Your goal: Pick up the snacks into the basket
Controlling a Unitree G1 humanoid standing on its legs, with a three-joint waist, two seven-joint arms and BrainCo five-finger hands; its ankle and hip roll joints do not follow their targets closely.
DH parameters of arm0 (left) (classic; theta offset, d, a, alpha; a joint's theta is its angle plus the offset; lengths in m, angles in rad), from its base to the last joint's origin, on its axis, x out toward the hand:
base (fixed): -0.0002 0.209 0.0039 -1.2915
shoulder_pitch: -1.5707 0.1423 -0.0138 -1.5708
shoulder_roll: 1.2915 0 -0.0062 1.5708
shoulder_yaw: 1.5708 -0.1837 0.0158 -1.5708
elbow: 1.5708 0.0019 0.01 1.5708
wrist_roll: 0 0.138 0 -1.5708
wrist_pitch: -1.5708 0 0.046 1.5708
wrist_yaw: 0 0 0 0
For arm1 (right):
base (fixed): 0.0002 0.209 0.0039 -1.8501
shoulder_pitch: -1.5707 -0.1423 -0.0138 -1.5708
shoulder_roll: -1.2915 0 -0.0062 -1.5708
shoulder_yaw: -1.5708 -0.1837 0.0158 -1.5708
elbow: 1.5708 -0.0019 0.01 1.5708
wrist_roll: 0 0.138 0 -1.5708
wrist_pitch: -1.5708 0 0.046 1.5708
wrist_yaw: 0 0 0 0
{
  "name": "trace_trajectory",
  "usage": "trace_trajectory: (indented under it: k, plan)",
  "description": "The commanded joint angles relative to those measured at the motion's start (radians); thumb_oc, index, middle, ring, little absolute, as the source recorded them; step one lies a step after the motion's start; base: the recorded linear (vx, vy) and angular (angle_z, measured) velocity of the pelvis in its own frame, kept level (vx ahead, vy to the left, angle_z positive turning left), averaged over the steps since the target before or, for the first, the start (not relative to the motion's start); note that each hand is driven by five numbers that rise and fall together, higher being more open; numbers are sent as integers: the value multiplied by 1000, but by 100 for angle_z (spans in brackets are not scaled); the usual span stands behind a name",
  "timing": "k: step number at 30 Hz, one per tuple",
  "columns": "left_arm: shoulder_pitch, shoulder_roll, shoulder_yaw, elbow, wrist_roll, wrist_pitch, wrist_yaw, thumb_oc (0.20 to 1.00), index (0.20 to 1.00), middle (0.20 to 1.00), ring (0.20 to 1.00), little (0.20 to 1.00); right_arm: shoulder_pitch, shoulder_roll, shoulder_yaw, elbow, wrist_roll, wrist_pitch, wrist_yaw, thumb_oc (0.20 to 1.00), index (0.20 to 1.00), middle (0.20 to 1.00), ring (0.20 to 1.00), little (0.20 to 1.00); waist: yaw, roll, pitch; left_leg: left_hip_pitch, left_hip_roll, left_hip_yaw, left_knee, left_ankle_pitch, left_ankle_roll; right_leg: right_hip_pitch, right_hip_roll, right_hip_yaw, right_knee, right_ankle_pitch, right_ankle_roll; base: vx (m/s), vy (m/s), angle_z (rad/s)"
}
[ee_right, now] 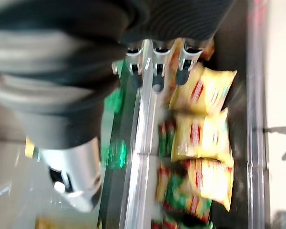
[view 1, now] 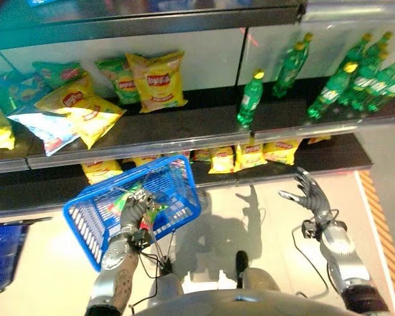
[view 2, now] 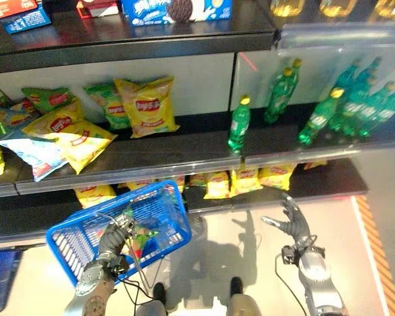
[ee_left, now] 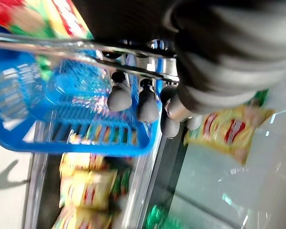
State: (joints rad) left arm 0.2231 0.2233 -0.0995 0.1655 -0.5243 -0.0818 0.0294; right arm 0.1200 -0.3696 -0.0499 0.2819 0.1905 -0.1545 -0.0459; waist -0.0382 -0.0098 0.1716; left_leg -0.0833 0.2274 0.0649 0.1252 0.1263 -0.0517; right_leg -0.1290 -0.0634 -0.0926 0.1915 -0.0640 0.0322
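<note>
Your right hand [view 1: 311,192] hangs open-fingered in free air just in front of the lower shelf [view 1: 336,153], with bare floor [view 1: 263,217] below it. At its 12 o'clock, yellow snack bags [view 1: 250,157] line that shelf under the overhanging middle shelf edge [view 1: 184,141]. Green bottles [view 1: 355,82] crowd the 1 o'clock side above. At 9 o'clock the blue basket [view 1: 178,178], held by your left hand [view 1: 135,209], blocks passage.
</note>
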Motion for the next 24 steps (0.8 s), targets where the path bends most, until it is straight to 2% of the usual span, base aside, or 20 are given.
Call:
trace_trajectory:
  k: [1, 3, 6, 8, 10, 12, 13, 14, 15, 16, 17, 18, 20, 21, 22, 23, 24]
  plan:
    - [-39, 54, 19, -165, 13, -97, -46, 200, 200, 200, 200, 200, -56, -17, 2, -107, 66, -45, -20, 1000, 1000, 1000, 1000, 1000, 33, -10, -13, -41, -237, -109, 132, -194, 11, 52, -29, 40, -76, 3, 72, 104, -356, -11]
    - [-24, 45, 29, -161, 12, -98, -51, 200, 200, 200, 200, 200, -65, -8, 23, -104, 72, -42, -3, 1000, 1000, 1000, 1000, 1000, 46, 12, -27, -40, -304, -116, 77, -189, 29, 64, 1, 58, -98, 8, 68, 150, -242, -32]
    - [-11, 38, 27, -160, 32, -101, -51, 200, 200, 200, 200, 200, -78, -7, 43, -97, 50, -36, -3, 1000, 1000, 1000, 1000, 1000, 59, 45, -45, -58, -350, -110, -40, -119, 44, 90, 46, 51, -136, 9, 61, 180, -148, -47]
    - [-13, 37, 33, -164, 41, -101, -48, 200, 200, 200, 200, 200, -98, -6, 55, -97, 40, -33, -4, 1000, 1000, 1000, 1000, 1000, 68, 44, -47, -75, -362, -69, -62, -89, 43, 127, 66, 41, -168, 6, 60, 176, -128, -23]
    - [-18, 37, 43, -167, 44, -98, -35, 200, 200, 200, 200, 200, -109, 9, 62, -110, 51, -34, -2, 1000, 1000, 1000, 1000, 1000, 77, 37, -48, -80, -364, -19, -38, -97, 54, 154, 82, 38, -174, -14, 54, 219, -86, -10]
    - [-10, 32, 44, -170, 48, -93, -34, 200, 200, 200, 200, 200, -100, 16, 74, -116, 50, -31, 13, 1000, 1000, 1000, 1000, 1000, 86, 29, -58, -39, -363, -35, -58, -113, 83, 156, 92, 40, -123, -49, 49, 252, -23, -6]
    - [-9, 32, 44, -170, 48, -93, -34, 200, 200, 200, 200, 200, -100, 17, 74, -116, 50, -31, 13, 1000, 1000, 1000, 1000, 1000, 85, 28, -56, -36, -364, -36, -61, -112, 83, 156, 91, 39, -119, -53, 50, 249, -20, -19]
    - [-11, 43, 48, -173, 65, -82, -29, 200, 200, 200, 200, 200, -85, 20, 71, -127, 39, -25, 38, 1000, 1000, 1000, 1000, 1000, 79, 5, -37, 10, -363, -62, -71, -135, 110, 61, 70, 7, 187, -4, 107, 164, -1, -15]
    - [-16, 49, 48, -179, 67, -81, -24, 200, 200, 200, 200, 200, -86, 20, 71, -139, 40, -21, 44, 1000, 1000, 1000, 1000, 1000, 70, 6, -19, 18, -353, -64, -67, -139, 116, -8, 39, -10, 309, 55, 156, 170, 14, -25]
    - [-21, 60, 43, -186, 71, -83, -21, 200, 200, 200, 200, 200, -88, 20, 74, -149, 42, -22, 48, 1000, 1000, 1000, 1000, 1000, 61, 20, 5, 21, -335, -67, -62, -138, 121, -67, 25, -17, 406, 105, 173, 17, 30, -10]
    - [-22, 60, 43, -186, 71, -83, -21, 200, 200, 200, 200, 200, -89, 20, 74, -149, 42, -22, 48, 1000, 1000, 1000, 1000, 1000, 59, 16, 5, 17, -340, -67, -59, -139, 122, -74, 20, -15, 418, 100, 175, 38, 24, 24]
    - [-29, 70, 36, -185, 85, -81, -22, 200, 200, 200, 200, 200, -93, 25, 75, -147, 46, -24, 49, 1000, 1000, 1000, 1000, 1000, 45, 31, 20, 26, -331, -90, -55, -136, 126, -120, 30, 0, 508, 79, 156, 107, -23, 53]
    - [-28, 76, 34, -183, 97, -85, -29, 200, 200, 200, 200, 200, -98, 27, 62, -140, 41, -26, 42, 1000, 1000, 1000, 1000, 1000, 52, 31, 19, 41, -323, -121, -55, -146, 118, -149, 1, 4, 471, 37, 114, 247, -127, 49]
    - [-19, 80, 40, -190, 89, -87, -33, 200, 200, 200, 200, 200, -99, 35, 48, -143, 48, -24, 35, 1000, 1000, 1000, 1000, 1000, 54, 24, 16, 58, -321, -154, -57, -161, 97, -111, -45, 0, 291, -1, 97, 335, -246, 32]
    - [-16, 80, 39, -188, 86, -88, -35, 200, 200, 200, 200, 200, -91, 37, 42, -150, 53, -24, 37, 1000, 1000, 1000, 1000, 1000, 42, 17, 10, 71, -331, -182, -70, -167, 92, -102, -20, 54, 140, 1, 99, 359, -282, 48]
    - [-12, 83, 32, -185, 87, -89, -41, 200, 200, 200, 200, 200, -75, 34, 30, -158, 56, -24, 41, 1000, 1000, 1000, 1000, 1000, 24, 7, 0, 82, -342, -215, -80, -168, 86, -83, 19, 142, -1, 19, 109, 288, -212, 61]
    - [-23, 91, 22, -175, 96, -89, -48, 200, 200, 200, 200, 200, -61, 33, 19, -170, 63, -27, 45, 1000, 1000, 1000, 1000, 1000, 15, 0, -3, 82, -356, -255, -79, -171, 77, -78, 45, 222, -87, 35, 118, 180, -135, 88]
